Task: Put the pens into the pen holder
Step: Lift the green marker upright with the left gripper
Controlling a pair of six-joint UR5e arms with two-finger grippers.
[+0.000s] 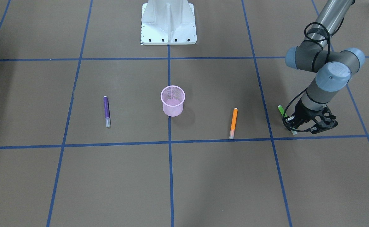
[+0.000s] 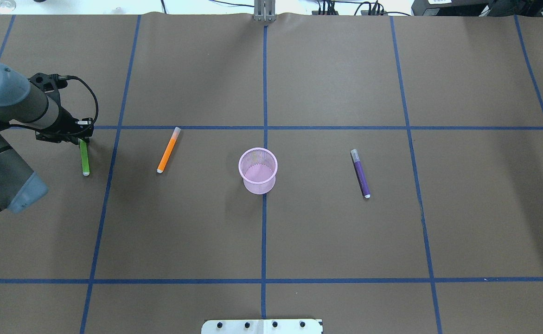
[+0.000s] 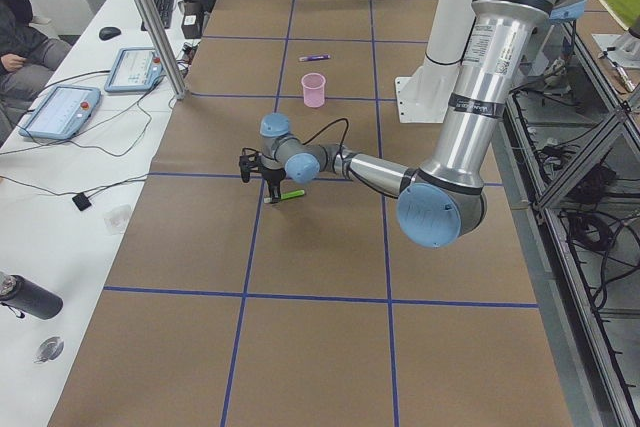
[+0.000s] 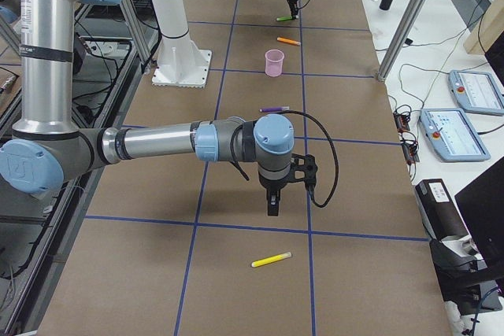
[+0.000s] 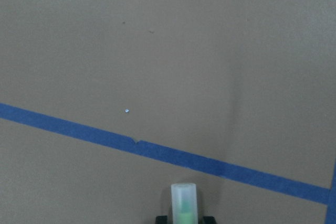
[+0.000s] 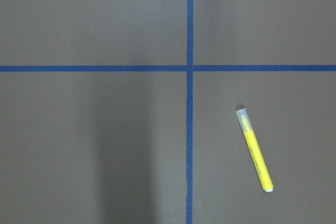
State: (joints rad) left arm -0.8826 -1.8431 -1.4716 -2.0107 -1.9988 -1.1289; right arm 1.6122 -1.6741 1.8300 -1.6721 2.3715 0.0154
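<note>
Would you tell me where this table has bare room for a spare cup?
The robot-side half between the pen holder and the base plate is bare; so is the far strip beyond the tape line. Busiest is the left, where the left gripper is at the green pen beside the orange pen.

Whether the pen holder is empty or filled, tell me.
Empty. The pen holder shows only bare mesh inside; orange pen and purple pen lie outside it.
</note>
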